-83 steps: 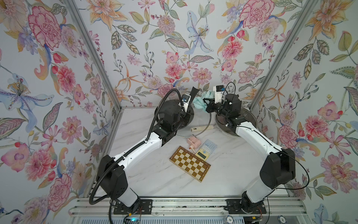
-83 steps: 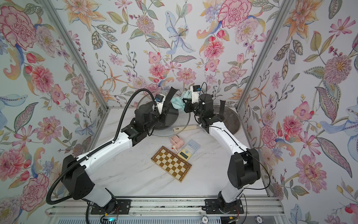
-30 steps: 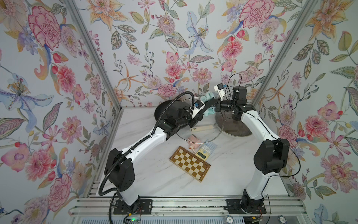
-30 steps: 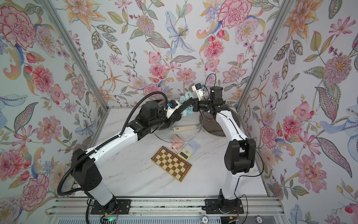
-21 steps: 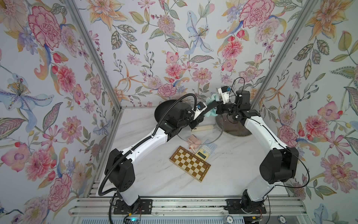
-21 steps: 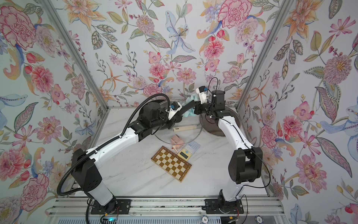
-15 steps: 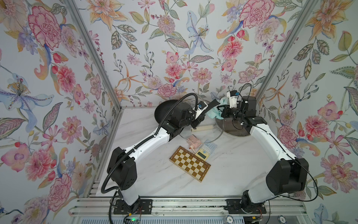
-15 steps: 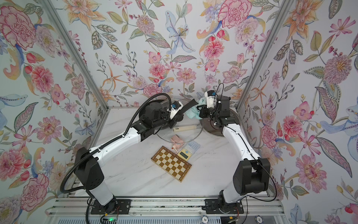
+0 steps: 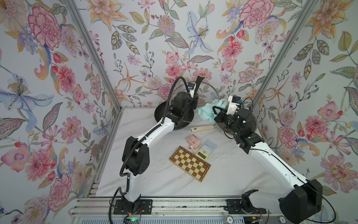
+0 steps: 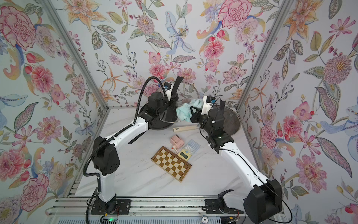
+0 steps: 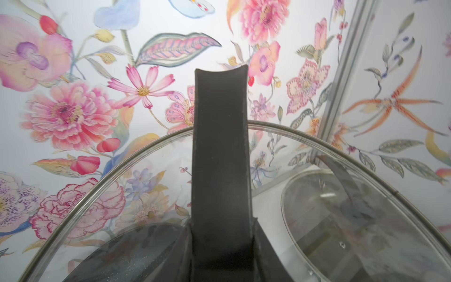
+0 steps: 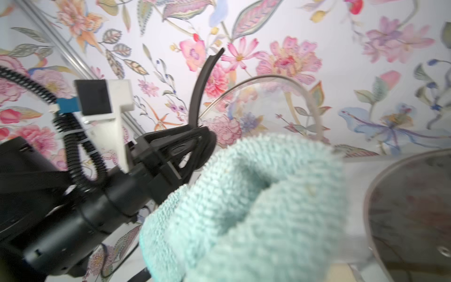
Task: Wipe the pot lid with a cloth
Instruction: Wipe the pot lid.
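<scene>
While left tool (image 12: 192, 146) clamps the lid (image 11: 146, 190) upright by its handle (image 11: 220, 146) over the desk's (image 9: 155, 174) back edge, right tool (image 9: 214, 116) pinches the bunched cloth (image 9: 207, 113) just beside it. Wipe step, by the look of it; next: press cloth on and sweep, since contact is unclear.

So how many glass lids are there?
2. The raised lid stands on edge at the back, held by the left claw; the second lid lies flat on the right-hand pan.
</scene>
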Robot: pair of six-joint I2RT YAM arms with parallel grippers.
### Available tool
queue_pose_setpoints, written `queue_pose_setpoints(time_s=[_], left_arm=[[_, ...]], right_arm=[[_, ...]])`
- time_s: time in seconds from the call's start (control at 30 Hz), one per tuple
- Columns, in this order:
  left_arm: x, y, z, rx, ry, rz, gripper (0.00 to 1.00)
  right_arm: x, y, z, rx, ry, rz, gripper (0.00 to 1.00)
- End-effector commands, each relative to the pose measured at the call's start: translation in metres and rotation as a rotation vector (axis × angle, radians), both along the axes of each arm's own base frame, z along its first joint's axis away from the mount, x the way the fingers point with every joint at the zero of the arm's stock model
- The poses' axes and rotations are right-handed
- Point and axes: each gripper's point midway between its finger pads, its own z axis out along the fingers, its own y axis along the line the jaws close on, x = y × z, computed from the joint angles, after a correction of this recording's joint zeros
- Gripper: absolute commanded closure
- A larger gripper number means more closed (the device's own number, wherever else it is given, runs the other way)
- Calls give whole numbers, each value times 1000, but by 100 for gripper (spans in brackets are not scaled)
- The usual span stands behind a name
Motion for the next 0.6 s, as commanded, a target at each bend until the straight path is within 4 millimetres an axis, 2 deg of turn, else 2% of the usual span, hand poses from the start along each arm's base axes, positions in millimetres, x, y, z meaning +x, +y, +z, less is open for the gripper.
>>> queue_pose_setpoints(time_s=[0.0,0.13,0.23,0.27,0.33,0.4,0.57], left_arm=[[-12,33,125,-351,-246,110,100],[-17,52,142,-488,-277,175,100],[-25,65,149,-587,-298,187,100],[-28,68,150,-616,-298,189,100],[-33,75,154,-667,-302,193,100],[-39,85,160,-709,-316,211,100],[-60,113,180,-804,-384,238,100]], right_arm=[[28,21,-2,-22,-65,-107,100],[48,60,-31,-95,-27,-146,100],[63,77,-51,-101,-7,-167,100],[68,82,-52,-101,-11,-163,100],[70,117,-48,-140,-44,-110,100],[75,141,-50,-184,-49,-87,100],[77,175,-69,-197,-52,-12,100]])
